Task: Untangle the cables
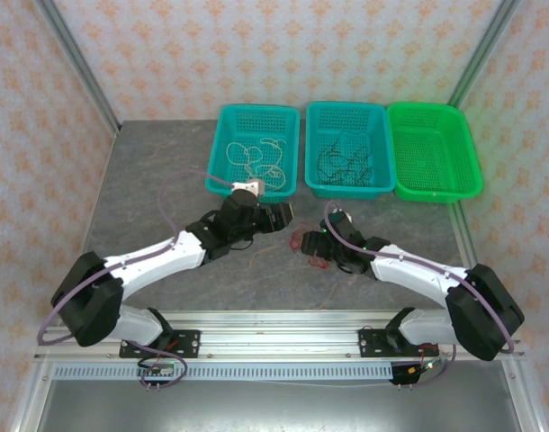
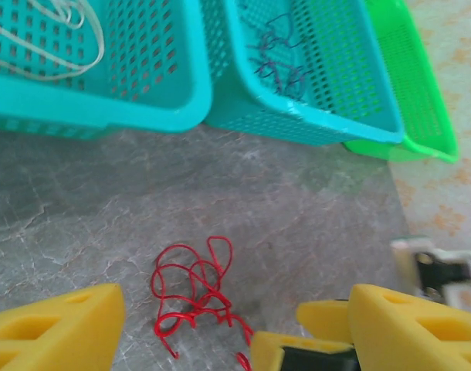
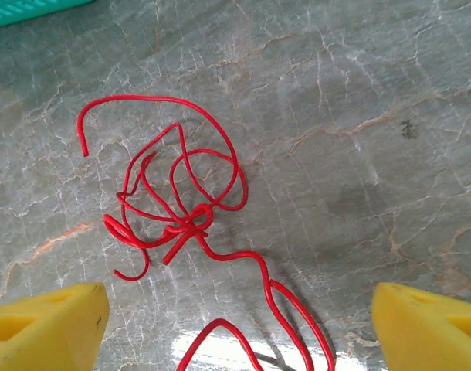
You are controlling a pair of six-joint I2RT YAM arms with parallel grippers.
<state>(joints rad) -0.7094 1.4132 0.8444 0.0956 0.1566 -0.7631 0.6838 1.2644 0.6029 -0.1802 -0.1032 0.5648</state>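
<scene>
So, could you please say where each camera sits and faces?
Top external: above, behind the bases, looking down at the grey marbled table and green plastic mesh basket; both arms show.
Left wrist: facing forward over the tangled red cable; left gripper's yellow fingers below.
Right wrist: steeply down; right gripper's yellow fingers in corners.
Both wrists share that cable.

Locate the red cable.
The red cable lies tangled on the table, centre-right in the top view, under the open right gripper and in front of the middle teal basket.
</scene>
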